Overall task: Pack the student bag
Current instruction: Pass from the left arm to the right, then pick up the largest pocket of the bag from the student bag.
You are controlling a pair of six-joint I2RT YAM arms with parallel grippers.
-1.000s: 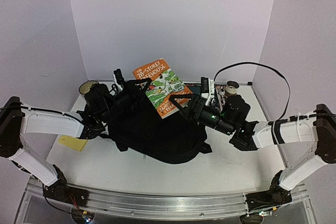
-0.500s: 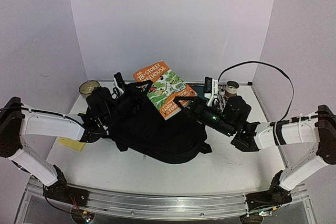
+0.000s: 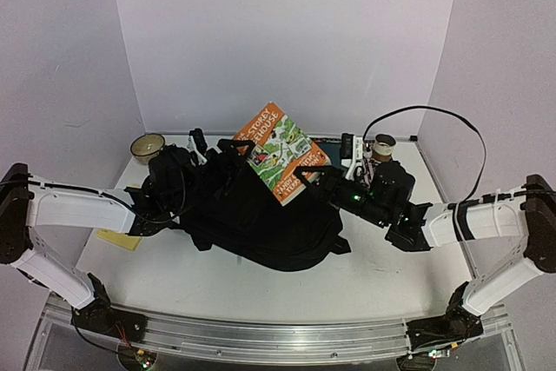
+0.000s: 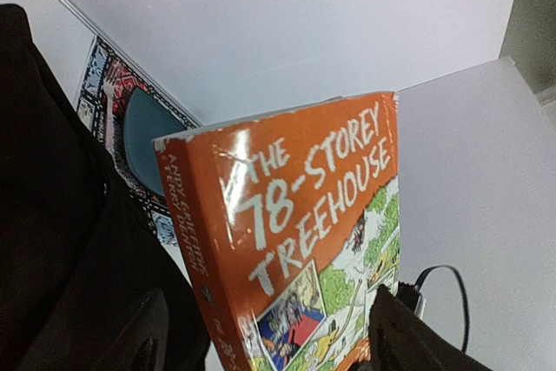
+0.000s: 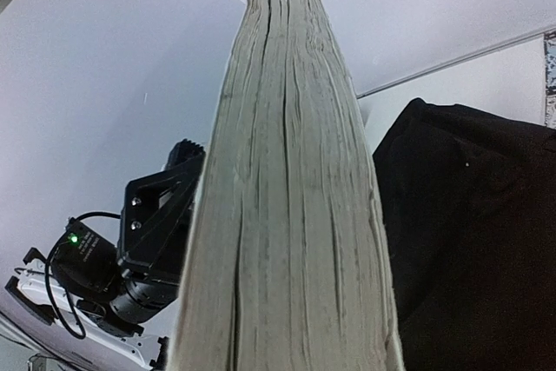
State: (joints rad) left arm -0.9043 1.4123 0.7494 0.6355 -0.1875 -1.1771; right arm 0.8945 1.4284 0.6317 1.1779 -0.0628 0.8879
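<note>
Book (image 3: 282, 152) held up over the bag (image 3: 261, 223)!
Right fingers (image 3: 306, 175) clamp the orange book's lower edge, tilted above the black bag lying mid-tabletop (image 3: 382, 258); left fingers (image 4: 143, 341) are spread wide, one on either side of it.

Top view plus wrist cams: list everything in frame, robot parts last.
bag: 1, black, lying mid-table
book: 1, orange cover, held up tilted over the bag's far side
cups: 2, tan, one back left, one back right
note: 1, yellow, on the table left of the bag
flat item: 1, teal and red print, on the table behind the bag
cable: 1, black, looping at back right
table: 1, white
left hand: open, a finger on either side of the book
right hand: shut on the book's lower edge
</note>
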